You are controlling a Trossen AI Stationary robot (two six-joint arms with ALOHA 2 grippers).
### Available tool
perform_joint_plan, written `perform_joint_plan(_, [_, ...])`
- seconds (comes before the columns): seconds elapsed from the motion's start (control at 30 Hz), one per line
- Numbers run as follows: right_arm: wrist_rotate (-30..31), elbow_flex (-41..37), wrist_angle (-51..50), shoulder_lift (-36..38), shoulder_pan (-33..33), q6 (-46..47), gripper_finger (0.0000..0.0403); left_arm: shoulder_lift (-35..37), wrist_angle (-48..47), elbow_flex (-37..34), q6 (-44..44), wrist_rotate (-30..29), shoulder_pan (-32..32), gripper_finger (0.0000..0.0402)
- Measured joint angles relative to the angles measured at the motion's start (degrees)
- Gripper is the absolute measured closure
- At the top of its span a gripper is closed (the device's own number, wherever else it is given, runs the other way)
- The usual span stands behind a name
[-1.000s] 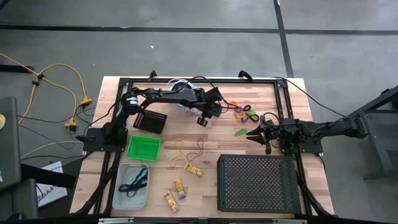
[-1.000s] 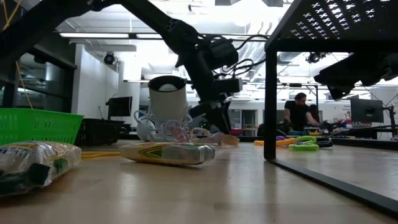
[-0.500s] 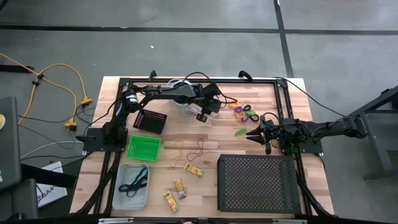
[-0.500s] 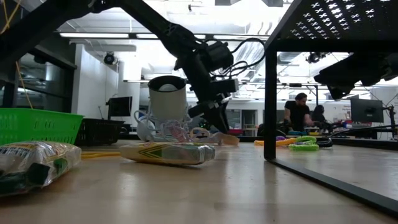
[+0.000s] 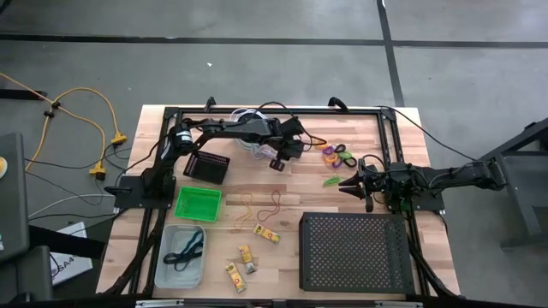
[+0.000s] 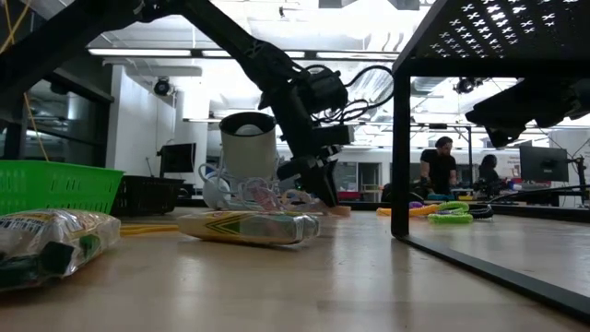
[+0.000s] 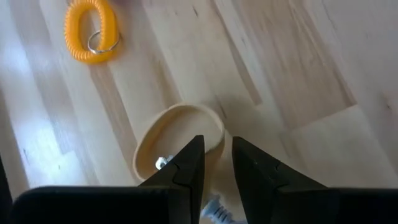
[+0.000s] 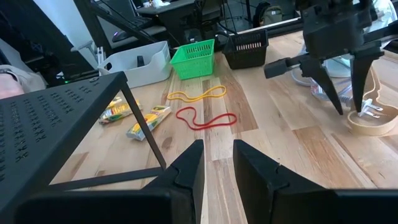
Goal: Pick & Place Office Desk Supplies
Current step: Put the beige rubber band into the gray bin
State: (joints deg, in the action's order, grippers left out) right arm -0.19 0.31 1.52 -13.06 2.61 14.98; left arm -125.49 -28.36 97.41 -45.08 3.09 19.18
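Note:
My left gripper point(image 7: 216, 146) points down at a tan ring point(image 7: 155, 134) that lies flat on the table's far middle. Its fingers stand narrowly open, one on each side of the ring's wall point(image 7: 217, 138). In the right wrist view that gripper point(image 8: 349, 109) is over the ring point(image 8: 376, 124). Loose supplies on the wood are a red band point(image 5: 272, 204), a yellow band point(image 5: 244, 205), yellow packets point(image 5: 267, 233) and coloured rings point(image 5: 341, 155). My right gripper point(image 5: 344, 182) waits at the right, narrowly open and empty. My left gripper comes at the tan ring from above, slanting down, with the ring's wall point(image 7: 217, 138) in the gap between its fingertips. I cannot tell whether either finger touches the wall. The ring lies flat on the table.
An orange coil with a key ring point(image 7: 91, 30) lies just beyond the tan ring. A white coiled cord point(image 5: 248, 128) and a black basket point(image 5: 207, 166) are near the left arm. A green basket point(image 5: 198, 203), a clear bin point(image 5: 181, 255) and the black perforated tray point(image 5: 353, 251) stand nearer.

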Motion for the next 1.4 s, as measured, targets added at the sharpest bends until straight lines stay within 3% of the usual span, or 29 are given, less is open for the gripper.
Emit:
perform_joint_plan(0.87, [0.00, 0.01, 0.00, 0.00, 0.00, 0.00, 0.0330, 0.39, -1.51, 0.02, -6.35, -0.59, -0.33, 0.0325])
perform_joint_plan(1.4, [-0.01, 0.00, -0.01, -0.01, 0.00, 0.00, 0.0330, 0.39, -2.35, 0.04, -18.04, -0.83, -0.33, 0.0325])
